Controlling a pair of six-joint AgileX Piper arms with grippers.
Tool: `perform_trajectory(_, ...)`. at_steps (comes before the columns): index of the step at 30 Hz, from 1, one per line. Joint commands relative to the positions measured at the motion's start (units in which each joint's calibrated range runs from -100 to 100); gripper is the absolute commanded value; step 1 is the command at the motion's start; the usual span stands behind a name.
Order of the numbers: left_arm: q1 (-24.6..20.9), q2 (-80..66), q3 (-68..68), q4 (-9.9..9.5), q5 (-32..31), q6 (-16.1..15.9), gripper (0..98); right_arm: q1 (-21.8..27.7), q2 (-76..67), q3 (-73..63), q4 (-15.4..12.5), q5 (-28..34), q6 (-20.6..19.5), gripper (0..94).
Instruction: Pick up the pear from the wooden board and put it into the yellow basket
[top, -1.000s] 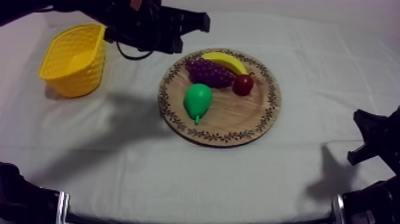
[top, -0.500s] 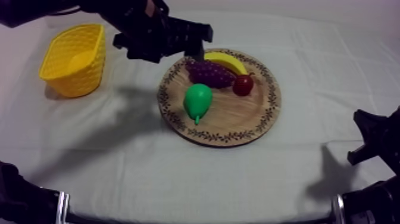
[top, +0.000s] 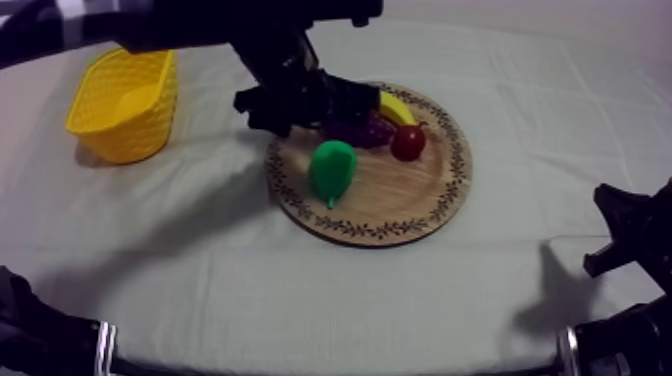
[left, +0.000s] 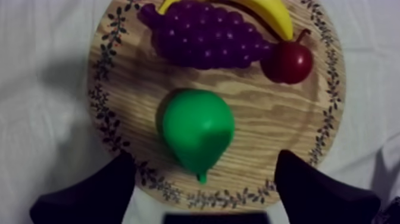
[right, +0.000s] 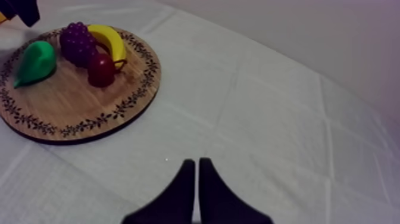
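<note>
Since a second ago my left hand (top: 308, 103) has swung away from the yellow basket (top: 92, 98) and come down over the near-basket rim of the wooden board (top: 395, 205). Nothing else has shifted.

From the top view, the left arm reaches in from the upper left. Its hand hangs over the board's rim and covers part of the bunch of grapes (top: 372, 130). The pear (top: 332, 168) lies on the board just in front of that hand, stalk pointing toward the near edge, not yet touched. The banana (top: 396, 106) curves along the far rim behind the grapes, and the small red fruit (top: 407, 143) sits against both. The basket stands on the counter (top: 300, 290) well to the left of the board, with no fruit in it.

In the left wrist view I look straight down on the board. My two black fingers (left: 101, 193) are spread wide with nothing between them, at the board's edge, and the pear lies a little beyond them on the wood, clear of the grapes.

In the right wrist view, my right hand (right: 197, 164) hovers low over bare cloth, its fingers pressed together into a narrow wedge and holding nothing. The board with all four fruits lies well off, and the left hand shows beyond the pear.
</note>
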Motion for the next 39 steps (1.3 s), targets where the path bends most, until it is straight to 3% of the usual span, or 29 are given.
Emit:
perform_trajectory(1,0.0,3.7,-1.2,0.24,0.0,-0.2,86.8,0.0,0.0,0.0,0.0,0.0,0.0,0.5)
perform_trajectory(15,-1.6,16.4,-13.4,3.48,9.5,-4.4,87.4,0.0,0.0,0.0,0.0,0.0,0.0,0.5)
perform_trajectory(26,-2.4,20.8,-18.2,4.66,16.4,-5.1,82.9,0.0,0.0,0.0,0.0,0.0,0.0,0.5)
perform_trajectory(35,-2.3,22.0,-19.1,5.24,18.9,-5.7,68.2,0.0,0.0,0.0,0.0,0.0,0.0,0.5)
perform_trajectory(39,-2.1,22.8,-20.4,4.94,20.3,-5.2,49.0,0.0,0.0,0.0,0.0,0.0,0.0,0.5)
